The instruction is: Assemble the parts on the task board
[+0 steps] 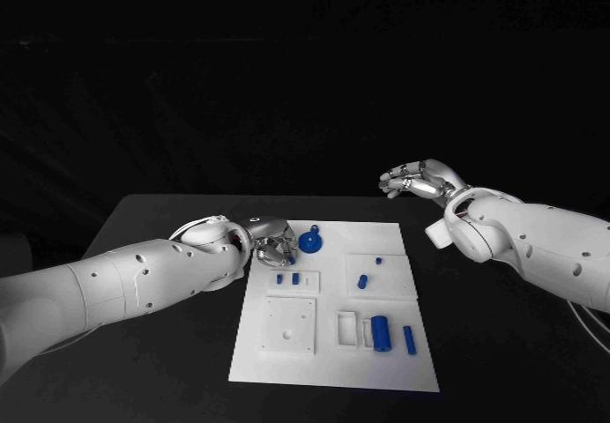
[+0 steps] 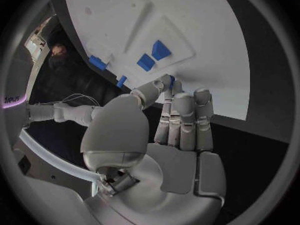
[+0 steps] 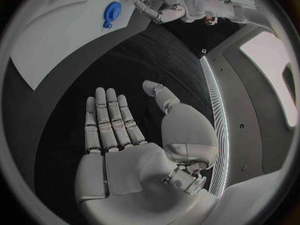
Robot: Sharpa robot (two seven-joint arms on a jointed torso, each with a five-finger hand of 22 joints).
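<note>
The white task board [image 1: 333, 357] lies in the middle of the table. My left hand [image 1: 264, 244] hovers at its far left corner, beside a round blue part [image 1: 310, 241]. In the left wrist view the left hand [image 2: 178, 135] has its thumb meeting a fingertip, pinching a small blue part [image 2: 170, 81]. Two small blue pieces [image 1: 288, 278] stand in a recess, and a blue cylinder [image 1: 380, 332] and a thin blue peg [image 1: 408, 339] lie nearer me. My right hand [image 1: 420, 182] is raised behind the board's far right corner, its fingers straight and holding nothing [image 3: 109, 130].
Two more small blue parts [image 1: 362, 282] sit on the board's right half. A square white plate with small holes takes up its near left. Bare black table [image 1: 509, 352] surrounds the board on all sides.
</note>
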